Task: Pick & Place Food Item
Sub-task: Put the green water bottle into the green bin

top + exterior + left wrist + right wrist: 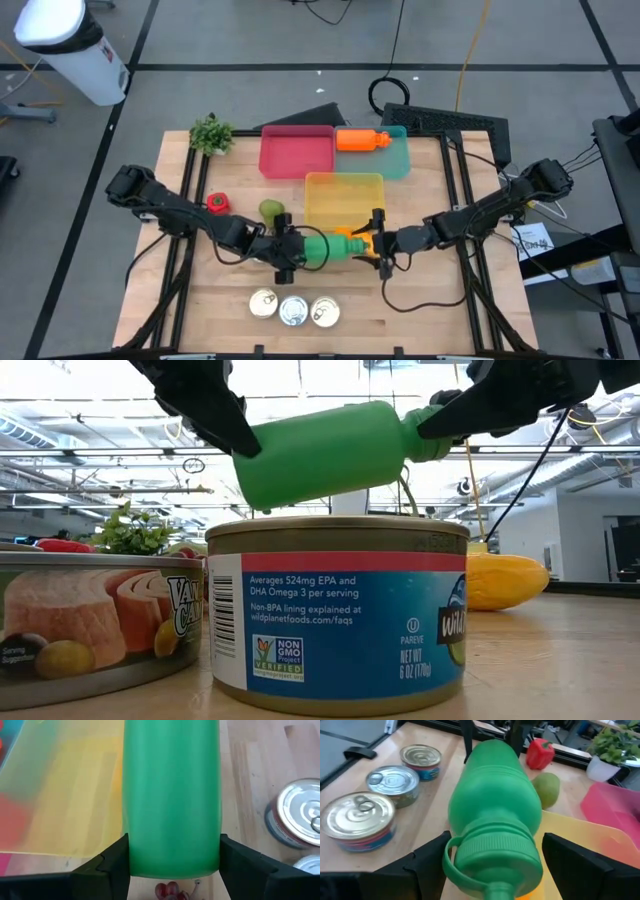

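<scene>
Tin cans sit nearest the front edge of the wooden table (pixel 420 300): three in a row (pixel 293 309), lids up, close together. Just behind them a green bottle (pixel 325 246) hangs on its side above the wood, clear of the surface in the low view, its cap end tipped a little upward. The left gripper (pixel 287 250) pinches the bottle's base end, one dark finger (pixel 112 862) pressed against each side. The right gripper (pixel 368 243) is closing around the cap end, with its fingers (pixel 570 857) on either side of the ribbed neck. So only the left arm holds the bottle yet, at the near edge of a yellow tray (pixel 343 190).

Left of the bottle lie a green mango (pixel 272 209) and, a little farther left, a red pepper (pixel 217 203). Behind the yellow tray stand a red tray (pixel 296 152) and a teal tray (pixel 398 160), with an orange bottle (pixel 361 140) lying across the teal one's back part. A small potted plant (pixel 211 133) stands at the far left corner.
</scene>
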Robot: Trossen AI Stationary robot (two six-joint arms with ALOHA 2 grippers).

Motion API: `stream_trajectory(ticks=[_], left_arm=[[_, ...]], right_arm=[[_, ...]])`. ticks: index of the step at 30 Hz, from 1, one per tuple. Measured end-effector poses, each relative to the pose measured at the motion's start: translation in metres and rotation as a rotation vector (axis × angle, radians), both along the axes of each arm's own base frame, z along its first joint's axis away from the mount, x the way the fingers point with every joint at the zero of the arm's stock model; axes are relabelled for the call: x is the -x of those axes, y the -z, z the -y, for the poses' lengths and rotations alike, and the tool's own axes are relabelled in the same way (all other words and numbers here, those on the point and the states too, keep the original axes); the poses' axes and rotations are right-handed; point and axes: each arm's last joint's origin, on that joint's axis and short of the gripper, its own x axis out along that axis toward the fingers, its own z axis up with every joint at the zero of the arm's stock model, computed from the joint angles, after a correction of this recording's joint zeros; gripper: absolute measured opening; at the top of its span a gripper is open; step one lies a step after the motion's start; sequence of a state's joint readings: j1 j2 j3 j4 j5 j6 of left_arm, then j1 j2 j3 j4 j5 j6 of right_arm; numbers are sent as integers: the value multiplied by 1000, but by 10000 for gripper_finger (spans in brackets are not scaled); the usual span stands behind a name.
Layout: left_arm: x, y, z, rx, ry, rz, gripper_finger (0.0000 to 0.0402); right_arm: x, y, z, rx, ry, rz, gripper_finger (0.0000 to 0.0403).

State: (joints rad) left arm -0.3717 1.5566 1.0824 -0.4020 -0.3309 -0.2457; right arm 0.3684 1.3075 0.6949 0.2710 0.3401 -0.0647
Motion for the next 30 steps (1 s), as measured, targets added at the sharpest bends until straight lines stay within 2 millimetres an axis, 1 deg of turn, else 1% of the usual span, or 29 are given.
stream_trajectory(ticks=[3,8,10,17,22,25,28,30], left_arm=[[0,0,0,0,1,6,244],[-1,0,-1,3,-1,7,241],[-1,0,-1,9,-5,6,253],[-3,-3,0,38,-21,39,321],[0,-29,-1,83,22,111,354],[8,-43,-4,71,77,140,365],[21,-63,-8,65,132,195,371],[31,-75,-11,65,147,244,373]], right_arm=[[0,0,0,-3,-4,4,268],[0,-1,0,-3,-5,7,199],[0,-1,0,-4,-4,7,198],[0,-1,0,-14,-5,6,198],[1,-3,0,-23,5,11,198],[6,-10,2,-29,12,29,198],[13,-19,5,-41,15,40,198],[18,-24,8,-57,48,45,198]])
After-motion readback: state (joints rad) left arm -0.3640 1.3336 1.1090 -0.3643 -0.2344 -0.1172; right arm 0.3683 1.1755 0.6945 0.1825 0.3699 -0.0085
